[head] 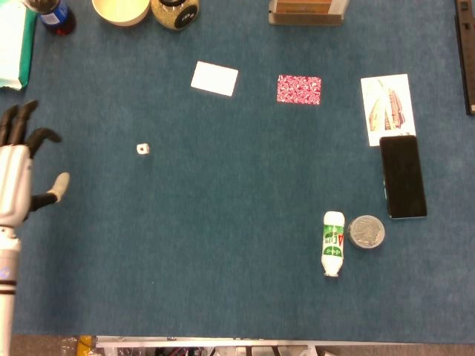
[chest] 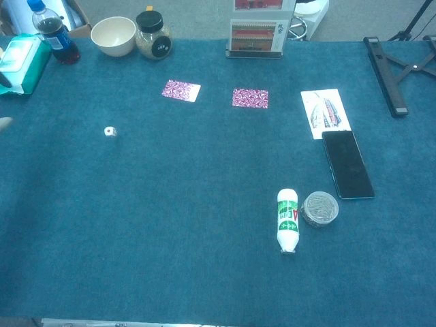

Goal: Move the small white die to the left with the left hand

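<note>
The small white die (head: 142, 148) tumbles alone above the blue table cloth (head: 223, 222), left of the middle; the chest view shows this die (chest: 110, 131) too. My left hand (head: 18, 174) hovers at the far left edge, well to the left of the die and apart from it. Its dark fingers are spread and hold nothing. In the chest view only a pale fingertip (chest: 3, 123) and a dark finger show at the left edge. My right hand appears in neither view.
At the back left stand a cola bottle (chest: 53, 32), a bowl (chest: 113, 35), a jar (chest: 152, 35) and a green tissue pack (chest: 23, 57). Two cards (head: 214, 78) (head: 299, 89) lie mid-back. A picture card (head: 387, 108), phone (head: 403, 176), white bottle (head: 333, 243) and tin (head: 367, 231) lie right.
</note>
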`<move>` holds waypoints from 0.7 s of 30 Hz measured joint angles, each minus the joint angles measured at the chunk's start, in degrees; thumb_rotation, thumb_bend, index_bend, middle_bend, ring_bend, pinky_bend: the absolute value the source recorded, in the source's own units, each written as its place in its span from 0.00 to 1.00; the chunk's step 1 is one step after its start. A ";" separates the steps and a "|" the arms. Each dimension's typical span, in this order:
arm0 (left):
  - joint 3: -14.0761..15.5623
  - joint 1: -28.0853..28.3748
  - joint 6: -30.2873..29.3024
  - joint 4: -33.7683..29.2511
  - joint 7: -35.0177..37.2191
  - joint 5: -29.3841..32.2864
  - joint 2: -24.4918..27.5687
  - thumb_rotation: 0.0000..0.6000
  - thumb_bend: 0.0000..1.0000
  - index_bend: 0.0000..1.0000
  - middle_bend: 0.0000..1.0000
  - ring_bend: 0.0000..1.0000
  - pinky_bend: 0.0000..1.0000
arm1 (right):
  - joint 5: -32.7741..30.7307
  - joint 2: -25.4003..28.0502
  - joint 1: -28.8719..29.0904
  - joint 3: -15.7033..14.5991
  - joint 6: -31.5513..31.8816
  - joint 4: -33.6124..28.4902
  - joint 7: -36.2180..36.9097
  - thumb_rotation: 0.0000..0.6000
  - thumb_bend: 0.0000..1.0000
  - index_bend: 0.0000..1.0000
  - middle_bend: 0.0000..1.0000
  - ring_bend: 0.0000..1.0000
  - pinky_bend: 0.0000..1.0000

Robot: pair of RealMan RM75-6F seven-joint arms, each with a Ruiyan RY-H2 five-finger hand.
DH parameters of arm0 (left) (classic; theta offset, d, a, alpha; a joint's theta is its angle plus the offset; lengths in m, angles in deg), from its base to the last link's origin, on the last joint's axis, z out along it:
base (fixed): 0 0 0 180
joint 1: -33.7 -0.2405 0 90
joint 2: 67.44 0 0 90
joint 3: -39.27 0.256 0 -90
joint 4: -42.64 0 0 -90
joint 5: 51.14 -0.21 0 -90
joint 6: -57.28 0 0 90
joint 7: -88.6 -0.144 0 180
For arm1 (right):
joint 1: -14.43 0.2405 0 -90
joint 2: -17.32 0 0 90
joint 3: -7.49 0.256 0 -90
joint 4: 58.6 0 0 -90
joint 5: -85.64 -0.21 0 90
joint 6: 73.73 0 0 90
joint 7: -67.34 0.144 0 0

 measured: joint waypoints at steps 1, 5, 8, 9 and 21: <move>0.23 -0.49 -0.36 -0.03 0.79 -0.39 0.31 1.00 0.26 0.36 0.08 0.03 0.20 | -0.14 -0.20 0.10 0.01 -0.21 0.17 -0.10 1.00 0.00 0.54 0.41 0.31 0.34; 1.36 -1.33 0.17 0.49 1.69 -1.60 0.93 1.00 0.26 0.37 0.08 0.03 0.20 | -0.62 -1.02 0.41 -0.03 -0.93 0.90 -0.01 1.00 0.00 0.54 0.41 0.31 0.34; 1.96 -1.52 1.38 1.59 1.87 -2.29 0.78 1.00 0.26 0.40 0.09 0.03 0.20 | -0.61 -1.10 0.38 -0.08 -0.84 1.05 0.23 1.00 0.00 0.54 0.41 0.31 0.34; 2.07 -1.56 1.59 2.04 2.03 -2.65 0.67 1.00 0.26 0.41 0.09 0.04 0.20 | -0.56 -1.03 0.34 -0.07 -0.65 0.97 0.31 1.00 0.00 0.54 0.41 0.31 0.34; 3.46 -2.57 2.99 12.82 7.60 -8.77 2.04 1.00 0.26 0.45 0.16 0.05 0.20 | 0.82 0.53 0.17 0.20 1.01 -0.98 -0.23 1.00 0.00 0.54 0.41 0.31 0.34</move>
